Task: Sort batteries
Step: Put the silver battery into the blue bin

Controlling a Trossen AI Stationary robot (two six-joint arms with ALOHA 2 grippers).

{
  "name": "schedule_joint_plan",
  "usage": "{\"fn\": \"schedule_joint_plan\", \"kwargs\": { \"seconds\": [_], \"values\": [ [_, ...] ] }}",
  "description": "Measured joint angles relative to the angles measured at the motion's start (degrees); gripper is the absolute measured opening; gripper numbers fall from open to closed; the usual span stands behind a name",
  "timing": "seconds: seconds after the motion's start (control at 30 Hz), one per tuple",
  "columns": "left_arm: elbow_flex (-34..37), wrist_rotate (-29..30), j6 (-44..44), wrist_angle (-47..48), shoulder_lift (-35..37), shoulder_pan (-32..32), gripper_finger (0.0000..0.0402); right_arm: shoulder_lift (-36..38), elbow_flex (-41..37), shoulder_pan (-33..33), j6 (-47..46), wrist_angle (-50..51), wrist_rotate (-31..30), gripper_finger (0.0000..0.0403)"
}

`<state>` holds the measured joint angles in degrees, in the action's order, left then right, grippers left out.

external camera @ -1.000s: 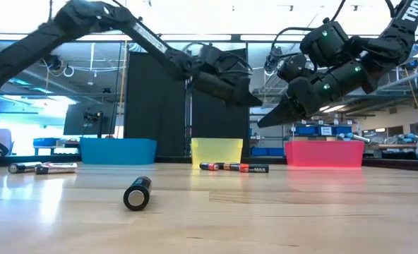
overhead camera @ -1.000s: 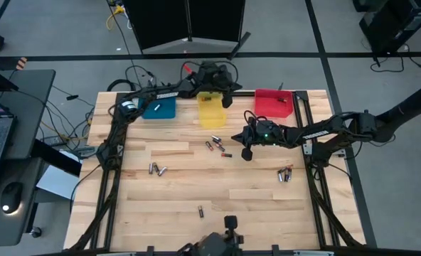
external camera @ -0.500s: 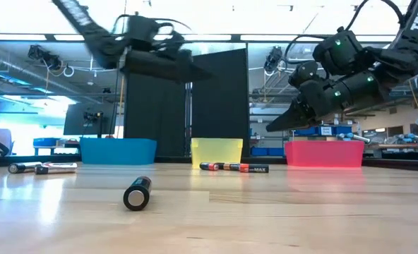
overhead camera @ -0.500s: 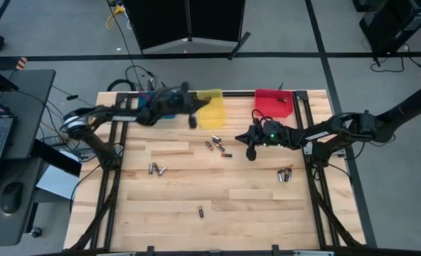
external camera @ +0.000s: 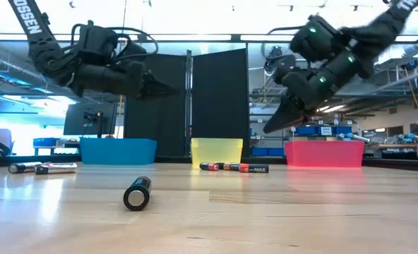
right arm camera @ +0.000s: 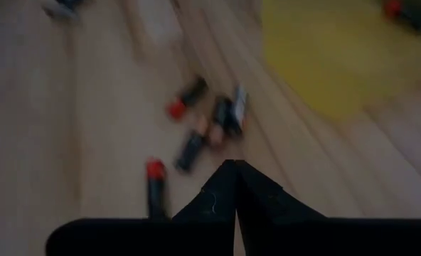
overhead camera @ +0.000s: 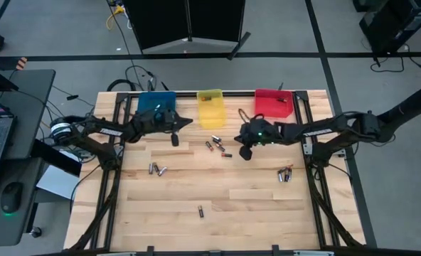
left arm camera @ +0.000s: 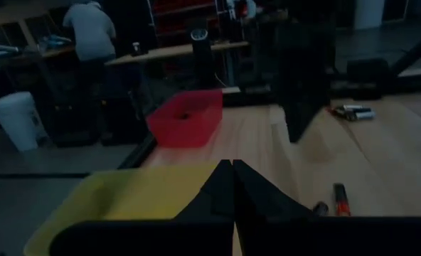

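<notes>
High view: left tool [overhead camera: 176, 135] swung away from yellow plastic bin [overhead camera: 210, 109], now near blue plastic bin [overhead camera: 156, 104] by far edge of wooden surface [overhead camera: 168, 192], fingers pressed together, empty. Right tool [overhead camera: 244, 150] shifted slightly toward middle, fingers together, empty. Small dark cylindrical batteries with orange ends [overhead camera: 216, 146] lie mid-surface, just beside right tool; others scattered along near, left, right edges.
</notes>
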<state>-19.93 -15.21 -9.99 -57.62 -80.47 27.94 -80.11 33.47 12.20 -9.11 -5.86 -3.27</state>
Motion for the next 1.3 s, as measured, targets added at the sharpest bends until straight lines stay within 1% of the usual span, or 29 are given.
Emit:
{"fn": "schedule_joint_plan", "kwargs": {
  "seconds": [0.1,0.2,0.33,0.43,0.67,0.77,0.9,1.13,1.3],
  "values": [
    [1.1,0.0,0.0,0.3,0.0,0.0,0.001,0.1,7.9,-1.4,-1.6,17.9,-3.7,0.0016],
    [1.5,0.0,-0.4,0.5,0.0,0.0,0.0014,0.1,15.6,-2.2,-6.0,32.3,-4.7,0.0017],
    [1.5,0.0,-0.3,0.5,0.0,0.0,0.0015,0.1,23.1,-3.1,-12.7,45.6,-4.4,0.0018],
    [1.5,0.0,-0.3,0.7,0.0,0.0,0.0015,0.1,25.6,-3.9,-17.4,52.3,-4.3,0.002],
    [1.5,0.0,-0.2,1.0,0.0,0.0,0.0016,0.1,25.8,-7.4,-25.7,59.4,0.0,0.0036],
    [1.5,0.0,-0.2,1.3,-0.1,0.0,0.0016,0.1,25.8,-9.3,-28.7,61.6,1.8,0.0051],
    [1.5,0.0,-0.1,1.3,-0.1,0.0,0.0016,0.0,25.8,-11.1,-29.8,62.4,3.6,0.0077],
    [1.5,0.0,0.0,1.4,-0.1,0.0,0.0016,-0.2,25.8,-13.9,-32.7,63.7,3.4,0.0126],
    [1.5,0.0,0.0,1.3,-0.1,0.0,0.0017,-0.2,25.8,-14.7,-32.7,63.6,-1.7,0.0151]
  ]
}}
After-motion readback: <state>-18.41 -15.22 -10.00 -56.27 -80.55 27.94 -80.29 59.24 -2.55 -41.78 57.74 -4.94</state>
